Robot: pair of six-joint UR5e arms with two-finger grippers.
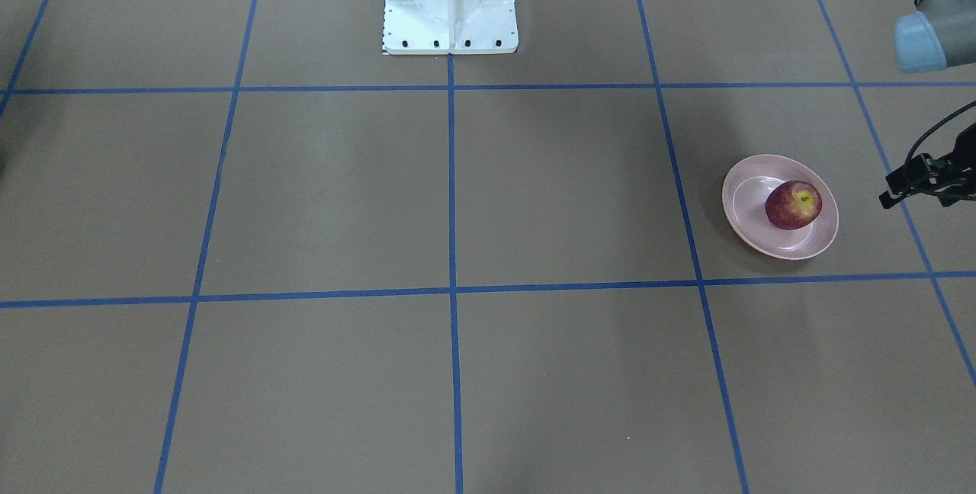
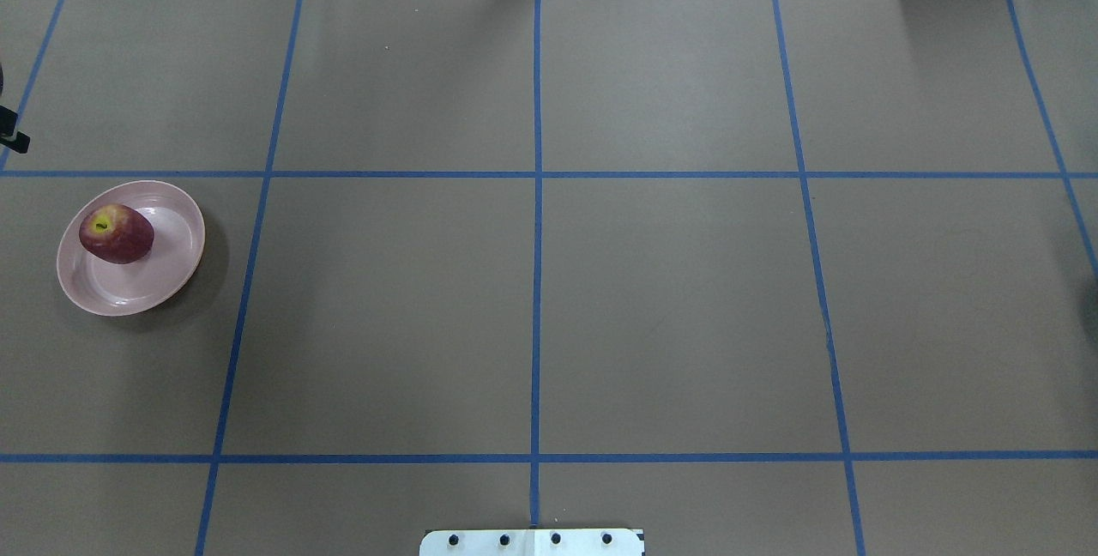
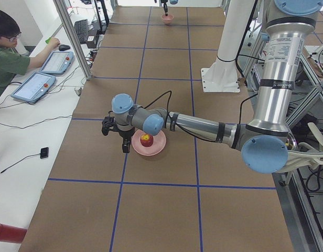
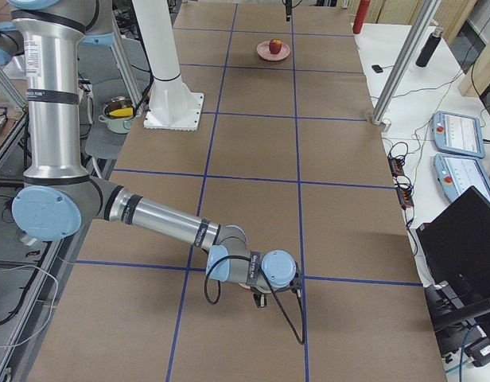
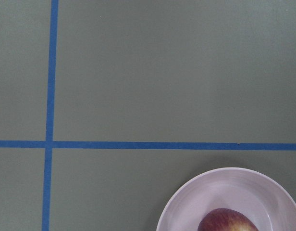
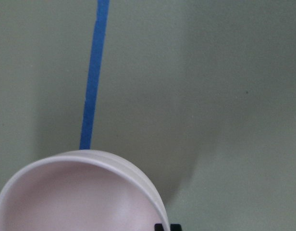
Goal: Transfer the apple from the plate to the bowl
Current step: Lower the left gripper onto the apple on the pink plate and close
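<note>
The dark red apple [image 1: 793, 204] with a yellow stem patch lies on the pale pink plate [image 1: 743, 181] on my left side of the table. Both also show in the overhead view: apple [image 2: 117, 233], plate [image 2: 163, 277]. My left gripper [image 1: 926, 178] hangs open and empty just outside the plate, toward the table's end; its wrist view catches the plate [image 5: 196, 202] and the apple's top [image 5: 227, 220]. The small pink bowl [image 6: 76, 192] sits at the far right end [image 3: 167, 19]. My right gripper [image 6: 167, 227] has closed on its rim, pinching it between the tips.
The brown table is marked with blue tape lines. The white robot base [image 1: 450, 6] stands at the table's middle edge. An operator [image 3: 9, 58] sits at a side desk with tablets. A black laptop [image 4: 468, 247] and control pendants lie on the side desk.
</note>
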